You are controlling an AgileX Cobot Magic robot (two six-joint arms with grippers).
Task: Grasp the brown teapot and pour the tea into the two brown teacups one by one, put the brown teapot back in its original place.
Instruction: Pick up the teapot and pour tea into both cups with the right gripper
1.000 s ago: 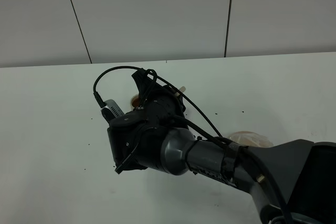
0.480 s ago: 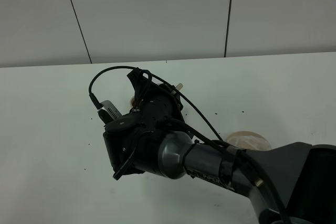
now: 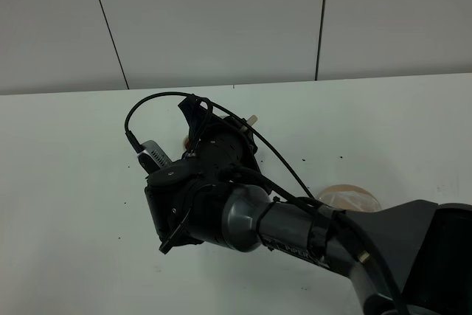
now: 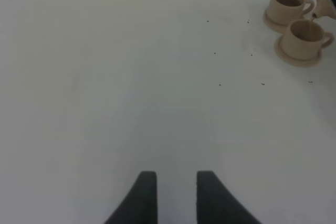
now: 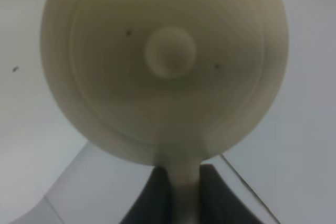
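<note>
The teapot [image 5: 165, 77] hangs over the desk [image 3: 66, 182] toward its far edge. Its loop handle is pinched between the fingers of the right hand [image 5: 181, 178], and lid and knob fill that wrist view. From above, the right arm [image 3: 243, 212] hides nearly all of it. The left wrist view catches only the spout, cut off at the frame, over a cup [image 4: 303, 36] beside a second cup [image 4: 286, 6]. The big saucer [image 3: 354, 195] lies right of the middle, half covered. The left hand [image 4: 176, 176] hovers spread, holding nothing.
</note>
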